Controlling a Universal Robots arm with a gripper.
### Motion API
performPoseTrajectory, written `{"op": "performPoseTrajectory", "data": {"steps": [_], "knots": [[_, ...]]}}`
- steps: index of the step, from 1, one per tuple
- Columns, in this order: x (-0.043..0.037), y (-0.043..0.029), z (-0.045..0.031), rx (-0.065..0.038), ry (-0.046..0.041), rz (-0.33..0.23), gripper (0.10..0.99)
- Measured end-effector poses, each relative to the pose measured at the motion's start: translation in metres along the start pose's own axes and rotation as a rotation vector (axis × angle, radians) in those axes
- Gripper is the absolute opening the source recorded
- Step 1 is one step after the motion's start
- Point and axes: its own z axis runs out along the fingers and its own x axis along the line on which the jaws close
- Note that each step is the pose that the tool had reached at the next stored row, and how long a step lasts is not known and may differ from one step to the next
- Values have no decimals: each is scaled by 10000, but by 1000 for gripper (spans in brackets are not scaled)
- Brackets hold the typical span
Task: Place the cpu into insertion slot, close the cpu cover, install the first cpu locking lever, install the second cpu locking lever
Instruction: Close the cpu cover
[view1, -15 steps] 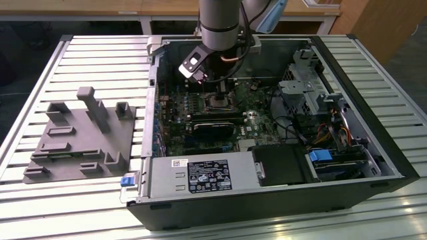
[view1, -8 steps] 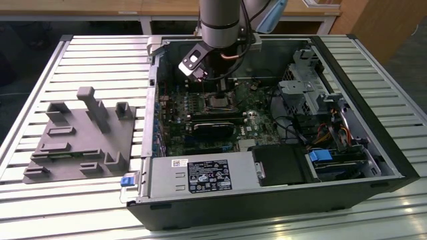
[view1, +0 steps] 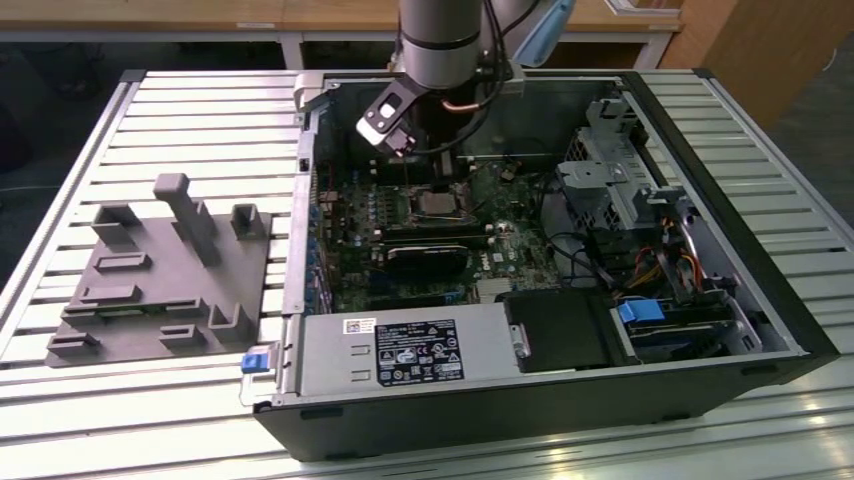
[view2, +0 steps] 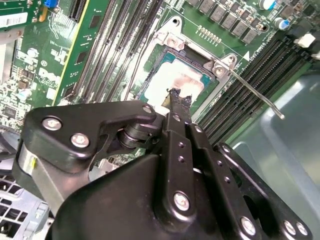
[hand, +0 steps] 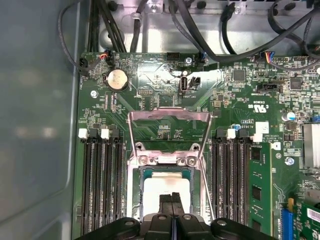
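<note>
The cpu (hand: 165, 184) lies flat in the insertion slot (hand: 131, 197) on the green motherboard, its silvery top and green edge showing in both wrist views (view2: 182, 77). My gripper (hand: 172, 198) is shut, fingertips pressed together with nothing between them, right over the chip's top (view2: 175, 96). The cpu cover (hand: 169, 116) stands raised behind the socket's hinge, and the board shows through its window. A thin locking lever (view2: 252, 92) sticks up and out from one socket corner. In the exterior view the gripper (view1: 445, 185) reaches down into the open case just behind the cpu (view1: 434, 205).
Long black memory slots (hand: 100, 185) flank the socket on both sides. Black cables (hand: 200, 30) run past the board's edge near the case wall. A power supply (view1: 400, 355) and drive cage (view1: 614, 170) crowd the case. A grey fixture (view1: 160, 280) sits on the slatted table.
</note>
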Motion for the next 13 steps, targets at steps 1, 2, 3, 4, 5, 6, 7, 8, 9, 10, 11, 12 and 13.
{"op": "performPoseTrajectory", "data": {"steps": [1, 2, 3, 4, 5, 6, 7, 8, 9, 10, 11, 12, 13], "knots": [[0, 1, -16, 7, 3, 0, 106], [0, 2, -33, 14, 5, 1, 106], [0, 4, -54, 23, 8, 1, 106], [1, 6, -76, 35, 10, 1, 106], [1, 8, -102, 47, 12, 2, 106], [2, 10, -133, 54, 16, 3, 106], [2, 13, -170, 59, 24, 3, 106], [3, 16, -207, 65, 30, 4, 106], [3, 20, -246, 70, 38, 4, 106], [3, 23, -290, 76, 43, 5, 106], [4, 26, -333, 78, 47, 5, 106], [4, 30, -375, 82, 49, 6, 106], [5, 33, -410, 88, 52, 6, 106]]}}
